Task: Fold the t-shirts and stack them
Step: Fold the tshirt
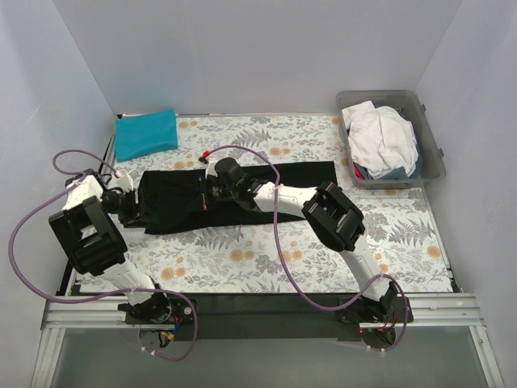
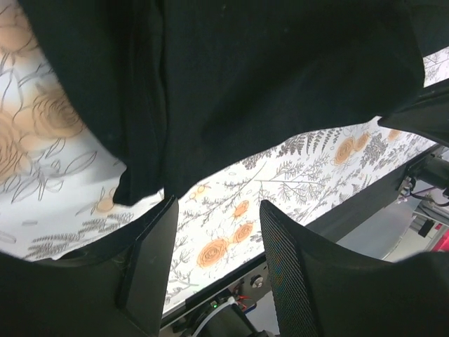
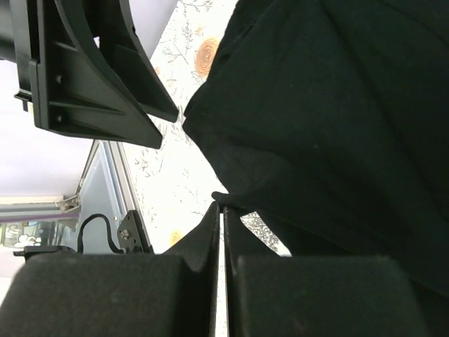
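The black t-shirt [image 1: 300, 174] lies stretched across the middle of the floral table cloth, partly folded lengthwise. My right gripper [image 1: 213, 176] reaches over its middle and is shut on a pinch of the shirt's edge [image 3: 223, 200]; the dark cloth [image 3: 337, 126] fills that view. My left gripper [image 1: 134, 205] is at the shirt's left end, open and empty [image 2: 219, 207], with the cloth's edge [image 2: 140, 193] just beyond its fingertips. The teal-blue t-shirt [image 1: 145, 133] lies folded at the back left. The white t-shirt [image 1: 380, 136] is bunched in the tub.
The clear grey plastic tub [image 1: 434, 145] stands at the back right, with other cloth under the white shirt. The floral table cloth [image 1: 242, 259] covers the table. Purple cables loop from both arms. White walls close in the left, back and right.
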Available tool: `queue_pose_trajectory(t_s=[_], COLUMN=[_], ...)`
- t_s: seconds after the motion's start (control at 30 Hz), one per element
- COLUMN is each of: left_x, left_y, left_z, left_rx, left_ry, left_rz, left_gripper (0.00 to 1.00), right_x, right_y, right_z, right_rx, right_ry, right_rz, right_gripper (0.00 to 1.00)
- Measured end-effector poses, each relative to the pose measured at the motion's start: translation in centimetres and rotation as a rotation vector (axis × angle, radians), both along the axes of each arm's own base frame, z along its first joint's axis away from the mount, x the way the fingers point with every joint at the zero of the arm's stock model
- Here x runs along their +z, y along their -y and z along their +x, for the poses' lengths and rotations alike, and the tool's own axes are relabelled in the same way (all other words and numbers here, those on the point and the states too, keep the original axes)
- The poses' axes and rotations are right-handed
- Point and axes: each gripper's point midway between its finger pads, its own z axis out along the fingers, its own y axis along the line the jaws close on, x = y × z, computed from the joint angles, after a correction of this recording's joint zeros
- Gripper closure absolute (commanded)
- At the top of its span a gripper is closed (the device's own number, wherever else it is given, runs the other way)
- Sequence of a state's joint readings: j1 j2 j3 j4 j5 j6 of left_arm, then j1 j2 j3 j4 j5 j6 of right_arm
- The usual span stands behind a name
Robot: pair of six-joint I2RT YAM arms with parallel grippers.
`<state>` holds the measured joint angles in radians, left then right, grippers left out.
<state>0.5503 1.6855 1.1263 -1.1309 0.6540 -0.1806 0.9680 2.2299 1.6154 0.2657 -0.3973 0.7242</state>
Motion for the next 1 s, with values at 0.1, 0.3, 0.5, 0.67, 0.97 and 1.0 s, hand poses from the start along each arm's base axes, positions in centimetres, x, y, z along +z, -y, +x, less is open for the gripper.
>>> queue_pose_trajectory(t_s=[0.1,0.3,0.5,0.67,0.97,1.0], left_x=[-0.4,-1.3,-1.8,-2.3,-2.7,-2.8], left_y=[0.7,0.8,0.2,0.1,0.1,0.1], left_z=[0.5,0.7,-0.1,-1.5,-1.3,-1.2], left_rx=[-0.017,-0.021,-0.025,-0.027,-0.001,0.001], left_ry=[-0.01,-0.034,-0.065,-0.109,-0.126,-0.129], left_rz=[0.004,0.034,0.082,0.106,0.104,0.1], left_gripper=[0.53,0.54,0.54,0.54,0.59,0.61], right_x=[0.0,0.0,0.0,0.0,0.2,0.3], right_y=[0.2,0.1,0.1,0.1,0.1,0.1], right_z=[0.3,0.2,0.1,0.1,-0.1,-0.2], right_rx=[-0.005,-0.002,0.001,0.0,0.009,0.01], right_ry=[-0.005,-0.009,-0.013,-0.016,-0.025,-0.027], right_rz=[0.0,0.002,0.002,0.003,0.012,0.013], right_gripper=[0.99,0.99,0.99,0.99,0.99,0.99])
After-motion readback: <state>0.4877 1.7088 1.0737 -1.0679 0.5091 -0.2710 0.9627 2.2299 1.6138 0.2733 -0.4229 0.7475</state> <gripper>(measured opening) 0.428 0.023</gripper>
